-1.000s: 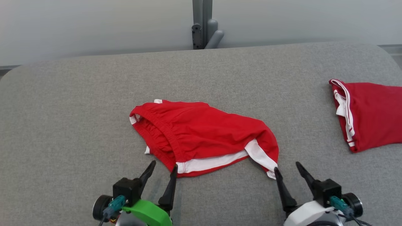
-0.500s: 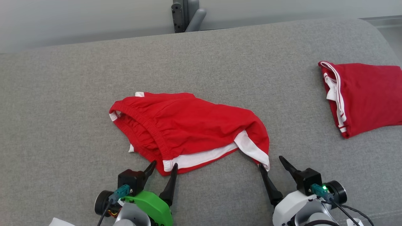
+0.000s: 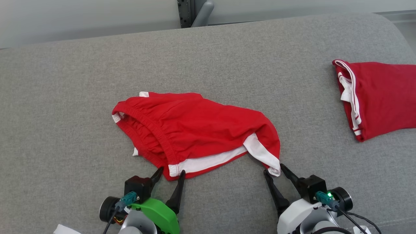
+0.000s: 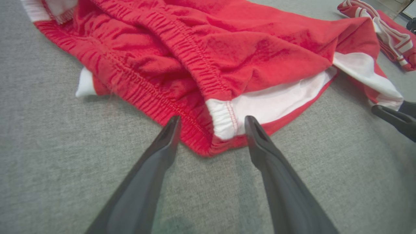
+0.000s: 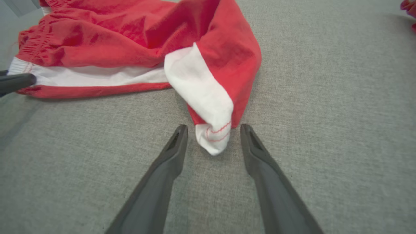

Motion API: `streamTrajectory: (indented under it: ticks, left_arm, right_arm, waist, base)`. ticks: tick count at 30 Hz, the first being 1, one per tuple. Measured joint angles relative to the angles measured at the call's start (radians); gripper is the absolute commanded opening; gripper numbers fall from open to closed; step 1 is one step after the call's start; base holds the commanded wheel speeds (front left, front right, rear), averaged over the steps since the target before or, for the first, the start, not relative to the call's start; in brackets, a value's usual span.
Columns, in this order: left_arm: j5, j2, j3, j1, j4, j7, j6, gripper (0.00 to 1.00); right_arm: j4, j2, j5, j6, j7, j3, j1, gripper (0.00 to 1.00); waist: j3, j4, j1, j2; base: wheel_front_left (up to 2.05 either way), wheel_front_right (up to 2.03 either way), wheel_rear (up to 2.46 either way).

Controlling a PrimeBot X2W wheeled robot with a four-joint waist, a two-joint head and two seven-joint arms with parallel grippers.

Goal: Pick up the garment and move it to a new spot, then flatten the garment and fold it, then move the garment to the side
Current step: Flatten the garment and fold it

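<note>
The garment (image 3: 198,130) lies crumpled in the middle of the grey fabric surface (image 3: 65,97), red with a gathered elastic band and white trim; its near edge sits between the fingers of both grippers. The left gripper (image 3: 171,171) stands open around the white end of the band; the right gripper (image 3: 274,169) stands open around the white corner at the other end; neither has closed on cloth yet. I think the main risk is a thin grasp; the right corner is small and rolled, so it may slip out when lifted; on the left the layers are stacked, so the fingers may catch only the top one, or pinch the surface beneath, and the garment would then hang twisted and be hard to flatten. A second red piece (image 3: 380,97) lies folded well apart on the right; no lettering, number or label can be read on either piece.
</note>
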Motion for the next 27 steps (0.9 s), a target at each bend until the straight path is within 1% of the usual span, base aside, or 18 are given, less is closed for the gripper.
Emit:
streamTrajectory:
  ticks: [1, 2, 3, 5, 6, 7, 8, 9, 10, 11, 15, 18, 21, 22, 25, 27]
  left_arm:
    - [-0.001, 0.0, -0.004, 0.0, 0.001, 0.0, 0.0, 0.95]
    - [-0.002, 0.0, -0.006, 0.0, 0.001, 0.0, 0.0, 0.85]
    - [-0.002, 0.0, -0.008, 0.0, 0.001, -0.001, 0.0, 0.8]
    - [-0.004, 0.0, -0.012, 0.0, 0.002, -0.001, 0.0, 0.75]
    - [-0.006, 0.001, -0.013, 0.0, 0.003, -0.001, 0.0, 0.69]
    - [-0.009, 0.002, -0.014, 0.0, 0.004, -0.001, 0.0, 0.48]
    - [-0.01, 0.003, -0.015, 0.0, 0.005, 0.001, 0.0, 0.4]
    - [-0.014, 0.004, -0.017, 0.0, 0.007, 0.006, -0.001, 0.24]
    - [-0.02, 0.004, -0.019, 0.0, 0.008, 0.006, -0.001, 0.0]
    - [-0.024, 0.005, -0.022, 0.0, 0.009, 0.007, -0.001, 0.0]
    - [-0.059, 0.008, -0.032, 0.0, 0.005, 0.015, -0.002, 0.0]
    - [-0.123, 0.011, -0.024, 0.003, -0.056, 0.034, -0.005, 0.0]
    - [-0.204, 0.04, -0.024, 0.011, -0.214, 0.088, -0.005, 0.0]
    - [-0.204, 0.04, -0.024, 0.011, -0.214, 0.088, -0.005, 0.0]
    - [-0.304, 0.109, -0.02, 0.038, -0.469, 0.178, -0.006, 0.0]
    - [-0.366, 0.162, -0.007, 0.058, -0.661, 0.255, -0.006, 0.0]
  right_arm:
    - [0.0, 0.0, 0.0, 0.0, 0.0, 0.002, 0.0, 0.64]
    - [0.0, 0.0, 0.0, 0.0, 0.0, 0.002, 0.0, 0.56]
    - [0.0, 0.0, 0.0, 0.0, 0.0, 0.003, 0.0, 0.5]
    - [0.003, 0.0, 0.003, 0.0, 0.0, 0.004, 0.0, 0.44]
    - [0.005, 0.0, 0.004, 0.0, 0.0, 0.004, 0.001, 0.39]
    - [0.007, 0.0, 0.006, 0.0, 0.0, 0.004, 0.001, 0.36]
    - [0.008, 0.0, 0.008, 0.0, 0.0, 0.004, 0.002, 0.32]
    - [0.011, 0.001, 0.009, 0.0, 0.0, 0.003, 0.002, 0.25]
    - [0.012, 0.001, 0.011, 0.0, 0.0, 0.002, 0.002, 0.11]
    - [0.014, 0.001, 0.013, 0.0, 0.0, 0.001, 0.001, 0.0]
    - [0.022, 0.001, 0.03, 0.0, -0.001, -0.004, -0.001, 0.0]
    - [-0.01, -0.014, 0.088, 0.0, -0.001, -0.016, -0.003, 0.0]
    - [-0.117, -0.087, 0.177, 0.0, -0.001, -0.019, -0.007, 0.0]
    - [-0.117, -0.087, 0.177, 0.0, -0.001, -0.019, -0.007, 0.0]
    - [-0.268, -0.191, 0.264, 0.0, 0.013, -0.041, 0.002, 0.0]
    - [-0.409, -0.242, 0.371, 0.0, 0.043, -0.064, 0.023, 0.0]
  waist:
    - [-0.001, 0.0, 0.0, 0.0]
    - [-0.003, 0.0, 0.0, 0.0]
    - [-0.005, 0.0, 0.0, 0.0]
    - [-0.009, 0.0, 0.0, 0.0]
    - [-0.011, 0.0, 0.0, 0.0]
    - [-0.013, 0.0, 0.0, 0.0]
    - [-0.014, 0.001, 0.0, 0.0]
    - [-0.015, 0.001, 0.0, 0.0]
    - [-0.016, 0.001, 0.0001, 0.0]
    - [-0.018, 0.001, 0.0, 0.0]
    - [-0.027, 0.0, 0.0, 0.0]
    - [-0.036, -0.004, 0.0, 0.0]
    - [-0.047, -0.008, 0.0, 0.0]
    - [-0.047, -0.008, 0.0, 0.0]
    - [-0.058, -0.015, 0.0, 0.0]
    - [-0.063, -0.02, 0.0, 0.0]
  base:
    - [0.0, 0.0, 0.0]
    - [0.0, 0.0, 0.0]
    - [0.0, 0.0, 0.0]
    - [0.0, 0.0, 0.0]
    - [0.0, 0.0, 0.0]
    - [0.0, 0.0, 0.0]
    - [0.0, 0.0, 0.0]
    - [0.0, 0.0, 0.0]
    - [0.0, 0.0, 0.0]
    - [0.0, 0.0, 0.0]
    - [0.0, 0.0, 0.0]
    - [0.0, 0.0, 0.0]
    - [0.0, 0.0, 0.0]
    - [0.0, 0.0, 0.0]
    - [0.0, 0.0, 0.0]
    - [0.0, 0.0, 0.0]
